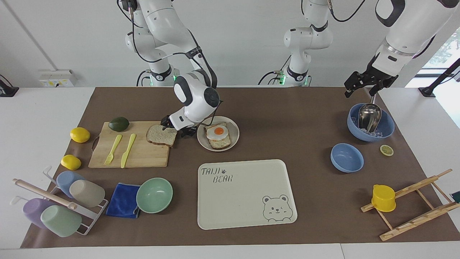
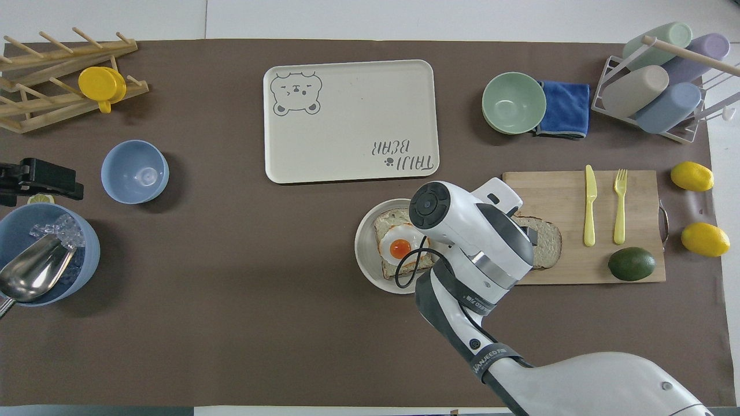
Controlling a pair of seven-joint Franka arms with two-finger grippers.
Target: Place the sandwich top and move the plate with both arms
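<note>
right gripper, in the facing view, is down at the edge of the sandwich top, at the corner that overhangs the cutting board toward the plate. its fingers are spread, one at the slice's upper edge and one just off the board's end; whether they already touch the bread cannot be told. the sandwich top lies flat on the board, and the plate, bearing the egg toast, sits just beside the gripper toward the left arm's end of the table. a green avocado, a yellow fork and a yellow knife lie on the board on the slice's other flank. left gripper waits well apart, open and empty, over the table by the blue bowl with the metal scoop.

overhead, the right arm's wrist hides the right gripper and covers part of the sandwich top and a part of the plate; only the slice's end nearest the knife shows. the bear tray lies farther from the robots than the plate. left gripper shows as a black shape beside the ice bowl.
</note>
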